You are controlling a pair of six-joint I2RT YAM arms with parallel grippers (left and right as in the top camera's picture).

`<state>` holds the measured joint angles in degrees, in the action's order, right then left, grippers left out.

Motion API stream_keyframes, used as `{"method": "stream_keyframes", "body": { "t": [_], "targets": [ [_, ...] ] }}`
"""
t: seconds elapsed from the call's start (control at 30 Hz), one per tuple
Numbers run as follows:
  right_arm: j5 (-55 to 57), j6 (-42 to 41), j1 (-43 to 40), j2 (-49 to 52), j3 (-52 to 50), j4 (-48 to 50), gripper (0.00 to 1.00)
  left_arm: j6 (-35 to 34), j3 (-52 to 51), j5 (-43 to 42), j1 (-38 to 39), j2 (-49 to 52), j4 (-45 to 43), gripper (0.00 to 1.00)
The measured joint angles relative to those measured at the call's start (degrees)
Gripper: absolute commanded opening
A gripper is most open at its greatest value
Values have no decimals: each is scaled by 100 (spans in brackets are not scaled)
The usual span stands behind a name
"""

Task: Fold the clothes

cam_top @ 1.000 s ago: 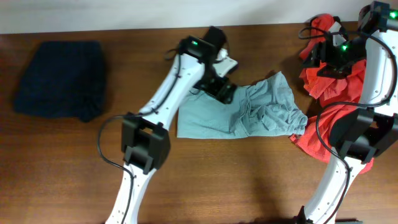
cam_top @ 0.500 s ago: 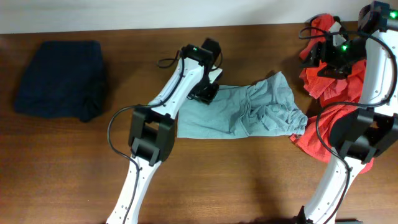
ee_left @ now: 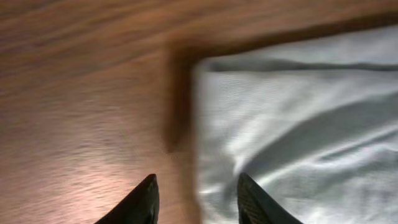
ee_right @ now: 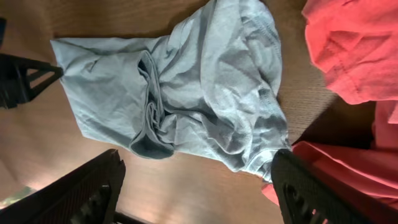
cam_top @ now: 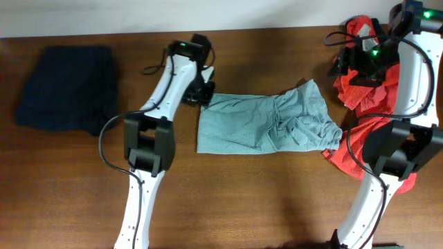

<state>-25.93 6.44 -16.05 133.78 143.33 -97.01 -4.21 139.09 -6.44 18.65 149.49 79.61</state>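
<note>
A pale blue-grey T-shirt (cam_top: pixel 263 124) lies on the table's middle, flat on its left half and bunched on the right. My left gripper (cam_top: pixel 199 90) is at its upper left corner. In the left wrist view the left gripper (ee_left: pixel 198 200) is open, one fingertip (ee_left: pixel 147 198) over bare wood, the other over the T-shirt (ee_left: pixel 298 124), the cloth edge lying flat between them. My right gripper (cam_top: pixel 346 66) hangs open above the orange-red shirt (cam_top: pixel 377 97); in its own view the right gripper (ee_right: pixel 199 193) holds nothing, with the T-shirt (ee_right: pixel 186 87) below.
A dark navy garment (cam_top: pixel 66 90) lies folded at the far left. The orange-red shirt (ee_right: pixel 354 43) is heaped along the right edge, touching the T-shirt's right end. The wooden table (cam_top: pixel 242 200) shows bare in front.
My left gripper moved left from the middle of the T-shirt to its upper left corner, and that corner now lies spread flat. The right gripper barely shifted.
</note>
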Motion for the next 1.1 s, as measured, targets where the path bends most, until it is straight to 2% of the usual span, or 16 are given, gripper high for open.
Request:
{"method": "stream_keyframes", "body": {
  "t": [0.37, 0.43, 0.6, 0.8, 0.87, 0.9, 0.93, 1.1],
  "targets": [
    [61, 4, 4, 0, 0, 2, 79, 122, 0, -437, -61, 0, 835, 41],
    [61, 4, 4, 0, 0, 2, 79, 184, 0, -538, -61, 0, 942, 38],
    [59, 2, 4, 0, 0, 0, 79, 293, -68, -645, -61, 0, 732, 36],
    [63, 0, 4, 0, 0, 0, 79, 313, -616, -745, -66, -72, 387, 36],
    [63, 0, 4, 0, 0, 0, 79, 313, -774, -778, -74, -151, 254, 18],
    [63, 2, 4, 0, 0, 2, 79, 332, -837, -785, -76, -181, 186, 5],
    [61, 0, 4, 0, 0, 0, 79, 345, -881, -807, -79, -197, 129, 1],
    [61, 4, 4, 0, 0, 0, 79, 354, -953, -918, -83, -208, 61, 1]
  ]
}}
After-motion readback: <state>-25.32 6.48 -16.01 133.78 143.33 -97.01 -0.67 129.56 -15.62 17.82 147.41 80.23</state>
